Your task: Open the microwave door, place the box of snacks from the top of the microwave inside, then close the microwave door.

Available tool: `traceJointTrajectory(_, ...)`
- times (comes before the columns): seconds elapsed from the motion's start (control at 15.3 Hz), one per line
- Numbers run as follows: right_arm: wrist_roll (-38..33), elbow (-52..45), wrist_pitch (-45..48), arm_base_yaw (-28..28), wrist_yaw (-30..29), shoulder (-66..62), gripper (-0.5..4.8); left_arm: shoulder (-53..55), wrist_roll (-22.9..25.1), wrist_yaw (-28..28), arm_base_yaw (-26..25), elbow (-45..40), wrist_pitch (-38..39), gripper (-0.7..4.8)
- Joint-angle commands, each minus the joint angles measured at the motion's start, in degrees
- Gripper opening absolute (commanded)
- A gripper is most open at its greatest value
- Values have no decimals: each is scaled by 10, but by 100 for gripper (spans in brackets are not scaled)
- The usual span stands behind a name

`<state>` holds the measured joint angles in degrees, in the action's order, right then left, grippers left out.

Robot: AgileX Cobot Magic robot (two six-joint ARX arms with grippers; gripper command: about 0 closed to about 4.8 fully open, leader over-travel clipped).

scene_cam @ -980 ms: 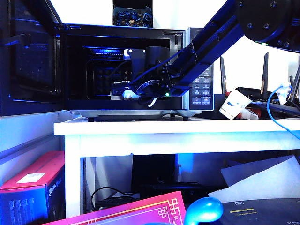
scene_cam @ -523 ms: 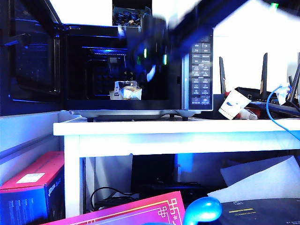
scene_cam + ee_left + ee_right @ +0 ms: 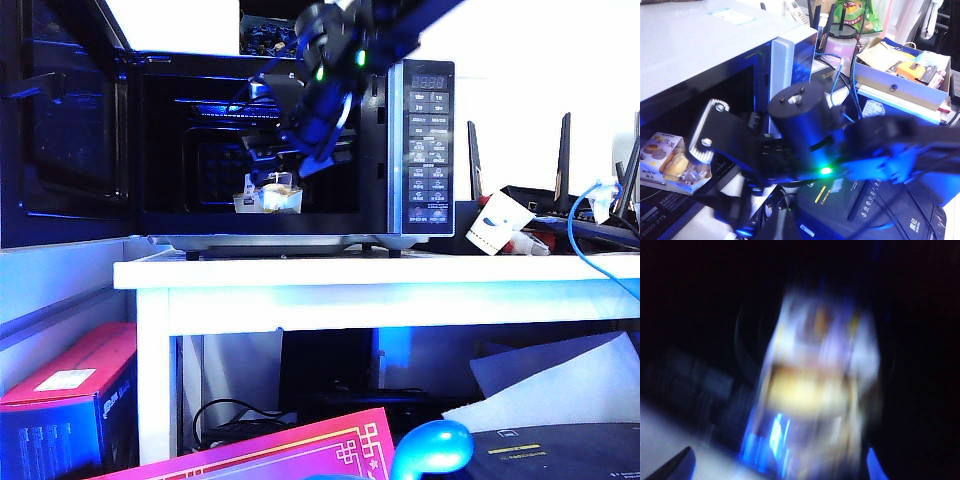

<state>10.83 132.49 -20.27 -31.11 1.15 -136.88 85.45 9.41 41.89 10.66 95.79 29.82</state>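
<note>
- On a white desk (image 3: 300, 272), seen from the exterior view in strong blue light, the microwave (image 3: 290, 150) is set, with cables and boxes crowded beside it on the right.
- Under the desk, a red box (image 3: 65, 385) is stacked at the left and dark equipment with loose papers at the right.
- To the left, the microwave door (image 3: 65, 125) is swung fully open.
- Inside the cavity, the box of snacks (image 3: 270, 195) is laid on the floor of the oven, held by nothing.
- Just above it, the right gripper (image 3: 275, 160) is hung in the opening, its fingers spread wide and empty; part of the cavity is hidden by its arm.
- From the right wrist view only a blurred pale package is made out.
- The left gripper is shown closed at the bottom of the left wrist view; the view is filled by the other arm, with the snack box (image 3: 672, 162) beside it.
</note>
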Motion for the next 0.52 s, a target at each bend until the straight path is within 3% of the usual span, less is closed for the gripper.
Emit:
traceJointTrajectory(0.07,-10,3,-91,-4,0,29,479,-2,0,4,0,1,-3,-5)
traceJointTrajectory(0.13,-21,3,-106,-4,-11,29,463,-2,0,4,0,1,-3,-5)
traceJointTrajectory(0.2,-23,3,-122,-4,-16,28,257,-2,-1,4,0,1,-3,-5)
traceJointTrajectory(0.26,-23,3,-132,-4,-19,28,220,-2,-3,4,0,1,-3,-5)
traceJointTrajectory(0.52,-34,3,-92,-2,-32,12,219,-2,-4,5,0,1,-2,-5)
